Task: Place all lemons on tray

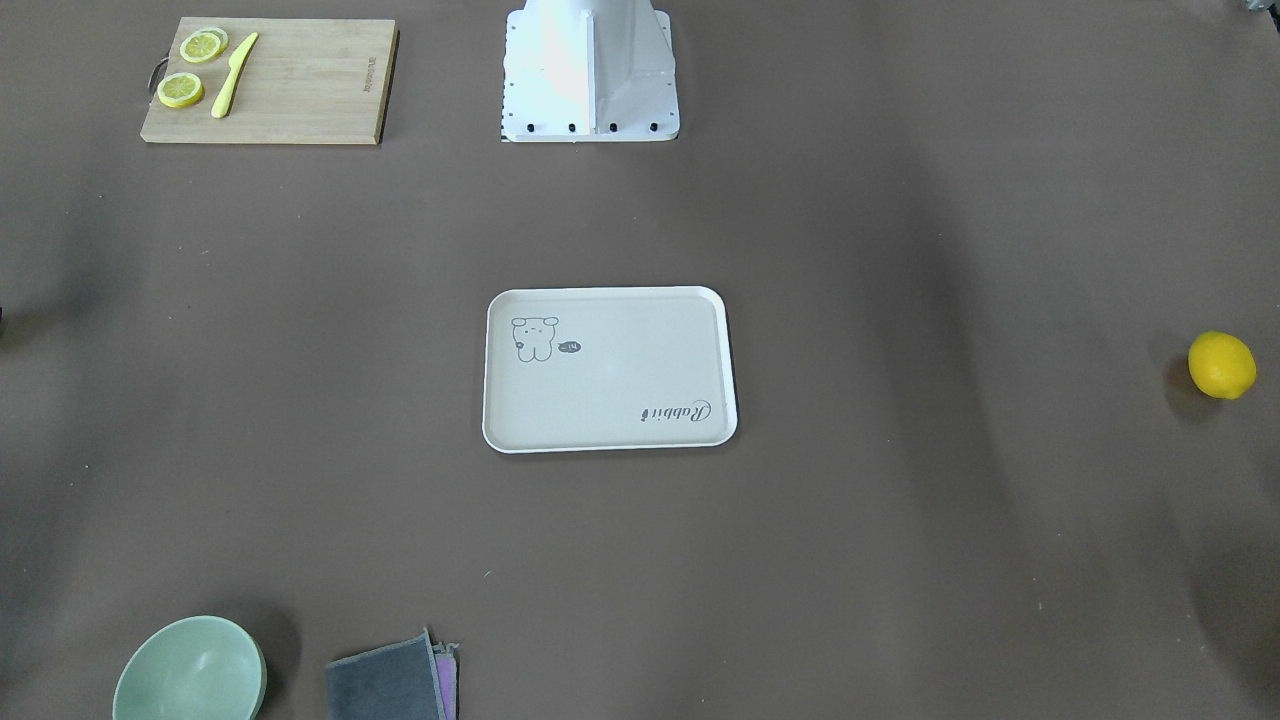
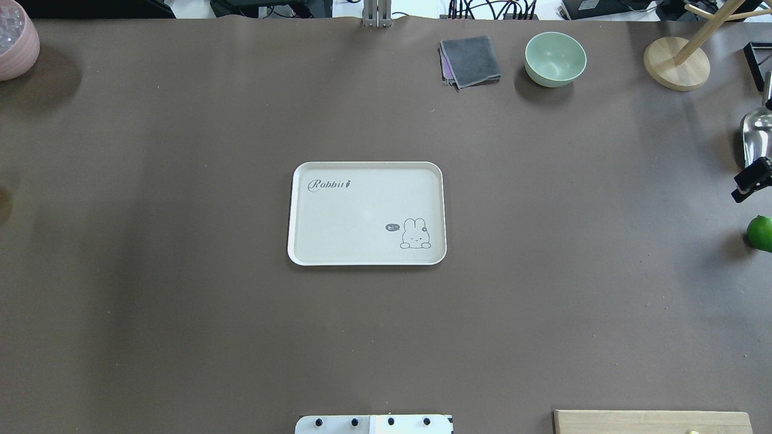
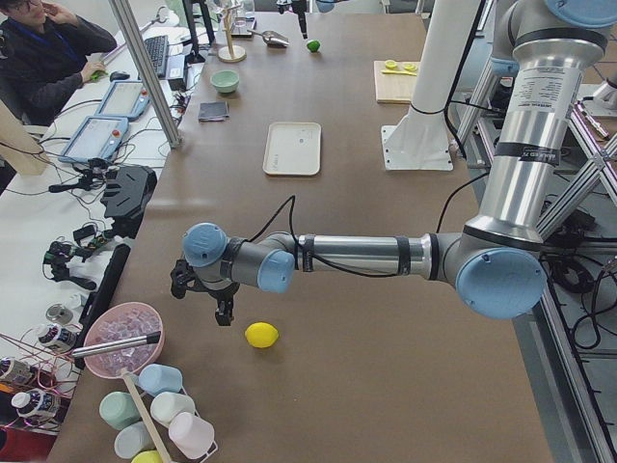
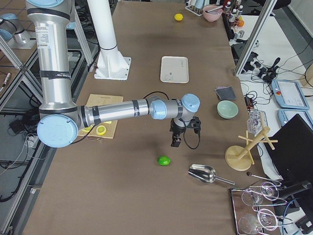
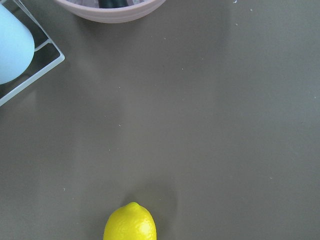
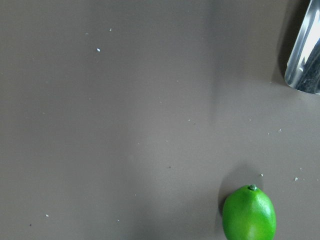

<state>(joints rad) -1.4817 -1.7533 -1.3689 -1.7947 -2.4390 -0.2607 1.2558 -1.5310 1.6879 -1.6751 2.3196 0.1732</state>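
Observation:
The cream tray (image 1: 620, 370) with the "Rabbit" drawing lies empty mid-table, also in the overhead view (image 2: 362, 211). The yellow lemon (image 1: 1222, 365) lies far off at my left end of the table, low in the left wrist view (image 5: 130, 223). My left gripper (image 3: 207, 299) hovers beside it (image 3: 261, 335). The green lemon (image 2: 761, 233) lies at my right end, low in the right wrist view (image 6: 249, 212). My right gripper (image 4: 182, 137) hangs just above and beside it (image 4: 164, 160). I cannot tell whether either gripper is open or shut.
A metal scoop (image 2: 757, 135) lies near the green lemon. A wooden stand (image 2: 675, 63), green bowl (image 2: 555, 58) and grey cloth (image 2: 470, 60) line the far edge. A pink bowl (image 5: 110, 10) sits beyond the yellow lemon. A cutting board (image 1: 300, 90) holds lemon slices and a knife.

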